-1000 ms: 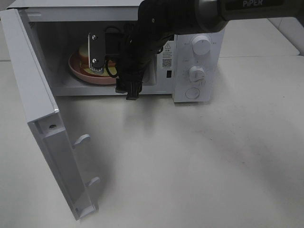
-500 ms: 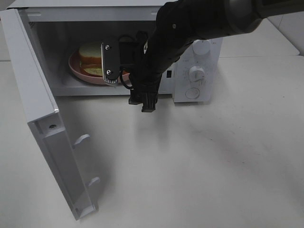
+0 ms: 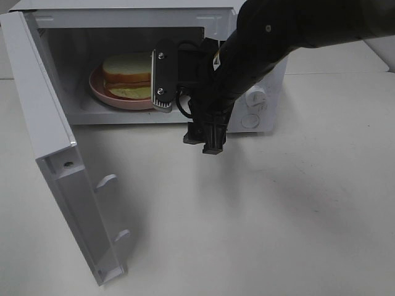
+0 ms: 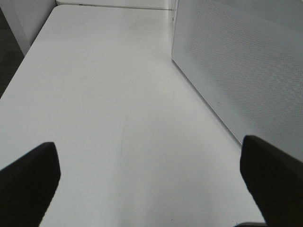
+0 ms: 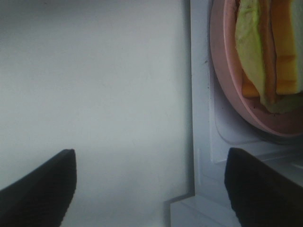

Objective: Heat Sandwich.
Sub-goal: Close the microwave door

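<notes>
The sandwich (image 3: 126, 73), white bread with reddish and pale green layers, lies on a round pink plate (image 3: 99, 86) inside the open microwave (image 3: 123, 18). My right gripper (image 3: 165, 92) hangs at the mouth of the cavity, just right of the plate and apart from it. In the right wrist view the right gripper (image 5: 149, 189) is open with nothing between its fingers, and the sandwich (image 5: 265, 47) and plate (image 5: 222, 71) lie beyond the sill. My left gripper (image 4: 151, 184) is open over bare table beside the microwave's perforated side wall (image 4: 246, 71).
The microwave door (image 3: 43, 123) stands swung out to the front left, its latch hooks facing right. The control panel (image 3: 259, 108) is partly hidden behind my right arm. White table (image 3: 278, 216) spreads in front.
My right arm has drawn back out of the cavity toward the right and front. The sandwich and plate stay inside and are now less covered.
</notes>
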Motion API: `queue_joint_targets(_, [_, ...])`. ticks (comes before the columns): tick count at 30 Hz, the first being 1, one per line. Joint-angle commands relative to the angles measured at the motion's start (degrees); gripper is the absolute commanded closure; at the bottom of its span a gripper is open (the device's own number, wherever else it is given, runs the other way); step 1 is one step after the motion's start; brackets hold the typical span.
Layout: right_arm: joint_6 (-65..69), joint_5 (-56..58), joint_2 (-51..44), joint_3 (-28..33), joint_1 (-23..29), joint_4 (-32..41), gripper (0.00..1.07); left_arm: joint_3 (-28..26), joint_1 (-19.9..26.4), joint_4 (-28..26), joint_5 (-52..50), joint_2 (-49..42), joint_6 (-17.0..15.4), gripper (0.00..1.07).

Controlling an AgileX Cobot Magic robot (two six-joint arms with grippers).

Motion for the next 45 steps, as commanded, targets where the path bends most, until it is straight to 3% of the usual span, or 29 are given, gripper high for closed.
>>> queue_joint_targets(1, [2.35, -0.29, -4.3, 3.44, 0.06, -0.34, 0.25, 0.11, 0.11, 0.0, -0.46, -0.4, -0.23, 0.09])
queue_joint_targets(15, [9.45, 0.23, -16.04, 14.32, 0.06, -0.29, 0.27, 0.11, 0.11, 0.0, -0.46, -0.4, -0.23, 0.09])
queue_joint_targets(24, [25.27, 0.86, -25.78, 23.66, 0.11, -0.11, 0.29, 0.11, 0.11, 0.0, -0.46, -0.4, -0.23, 0.09])
queue_joint_targets(33, [35.87, 9.74, -32.95, 27.44, 0.17, -0.11, 0.31, 0.11, 0.11, 0.0, -0.46, -0.4, -0.23, 0.09])
queue_joint_targets(45, [46.01, 23.84, -44.81, 28.07, 0.17, -0.11, 0.31, 0.11, 0.11, 0.0, -0.46, -0.4, -0.23, 0.09])
